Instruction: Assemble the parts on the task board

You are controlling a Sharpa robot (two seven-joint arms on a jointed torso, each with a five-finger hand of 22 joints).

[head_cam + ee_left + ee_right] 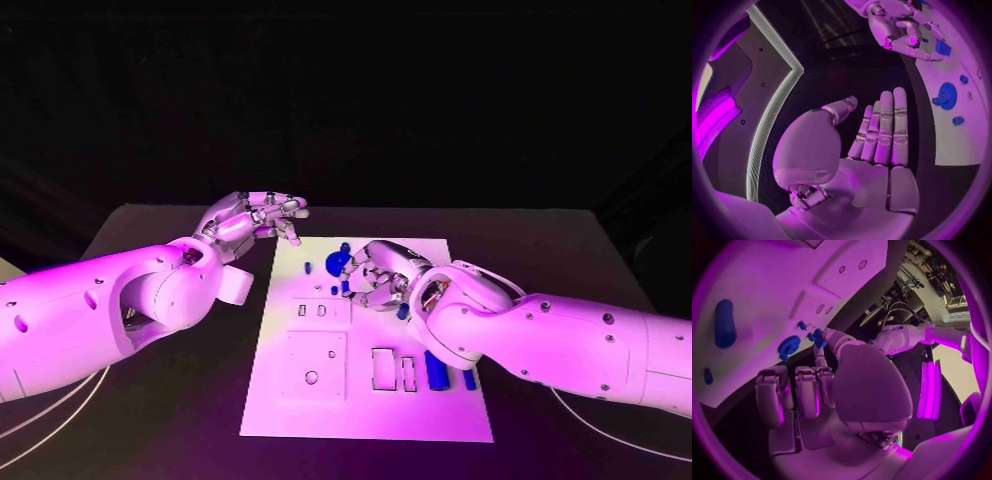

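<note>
The white task board (310,400) lies in the middle of the black table. A round blue part (338,262) stands near its far end, with small blue parts (306,267) beside it. My right hand (381,276) hovers over the board's far half, fingers curled, and pinches a small blue part (818,337) between thumb and a fingertip, close to the round part (789,346). My left hand (261,215) floats beyond the board's far left corner, and its slightly bent fingers (882,130) hold nothing. The left wrist view also shows the right hand (903,27).
Two blue bars (434,370) lie beside rectangular slots (385,368) on the board's near right part. A square plate (313,365) with a hole sits on its near left part. An oblong blue part (724,323) lies on the board.
</note>
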